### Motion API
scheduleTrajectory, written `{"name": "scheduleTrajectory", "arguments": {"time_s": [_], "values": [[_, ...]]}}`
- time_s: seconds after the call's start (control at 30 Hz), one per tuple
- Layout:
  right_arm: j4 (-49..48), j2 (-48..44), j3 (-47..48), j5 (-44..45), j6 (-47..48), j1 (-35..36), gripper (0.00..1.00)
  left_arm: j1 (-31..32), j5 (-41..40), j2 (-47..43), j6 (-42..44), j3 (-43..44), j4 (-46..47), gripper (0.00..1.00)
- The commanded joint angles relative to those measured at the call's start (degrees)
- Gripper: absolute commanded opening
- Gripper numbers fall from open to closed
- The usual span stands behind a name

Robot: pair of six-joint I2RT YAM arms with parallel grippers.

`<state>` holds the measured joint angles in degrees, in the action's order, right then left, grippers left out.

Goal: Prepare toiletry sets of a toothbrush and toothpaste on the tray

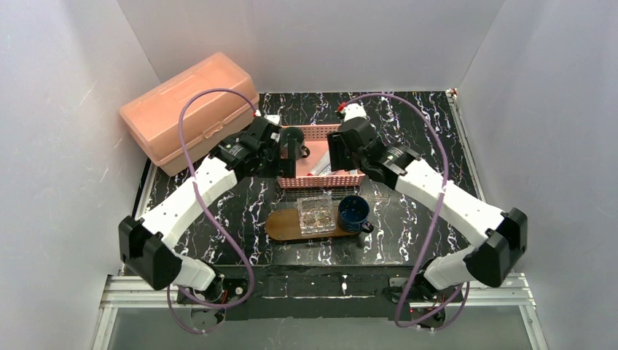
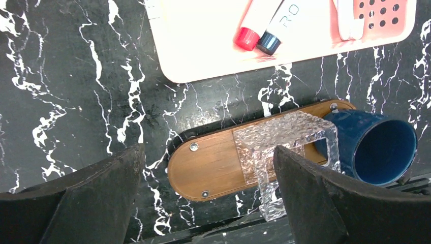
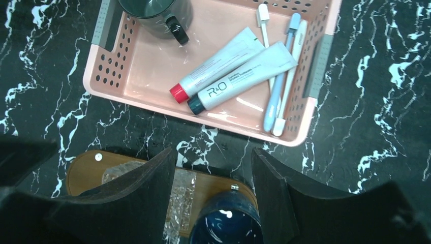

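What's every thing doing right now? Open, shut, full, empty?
Tubes: capped, lying in basket.
Toothbrushes: lying in basket, beside tubes.
Tray: no set on it yet; holds clear box and blue mug.
Blue mug: upright, looks empty.
Dark mug: upright in basket.
Orange case: lid shut.
Left jaws: open, empty.
Right jaws: open, empty.
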<state>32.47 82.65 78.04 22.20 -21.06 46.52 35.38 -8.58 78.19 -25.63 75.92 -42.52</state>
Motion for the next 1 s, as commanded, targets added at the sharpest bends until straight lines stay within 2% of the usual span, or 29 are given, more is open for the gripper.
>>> {"name": "scheduleTrajectory", "arguments": {"time_s": [0.0, 0.27, 0.4, 0.77, 0.97], "values": [[-0.6, -7.5, -2.4, 2.7, -1.6, 0.1, 0.66, 0.0, 0.0, 4.1, -4.1, 5.2, -2.4, 0.98], [2.0, -15.3, -6.1, 3.2, -3.0, 0.1, 0.66, -0.3, -3.0, 11.7, -13.9, 10.4, -3.0, 0.93], [3.3, -18.2, -6.9, 3.2, -3.4, 0.1, 0.66, -1.1, -3.6, 16.9, -20.3, 14.0, -5.5, 0.85], [6.8, -21.8, -5.5, 2.2, -3.4, 0.1, 0.66, -2.7, -12.7, 26.2, -31.2, 20.7, -9.0, 0.85], [7.7, -23.4, -6.1, 2.1, -3.4, 0.1, 0.66, -4.4, -14.3, 30.2, -35.9, 23.6, -10.9, 0.86]]}}
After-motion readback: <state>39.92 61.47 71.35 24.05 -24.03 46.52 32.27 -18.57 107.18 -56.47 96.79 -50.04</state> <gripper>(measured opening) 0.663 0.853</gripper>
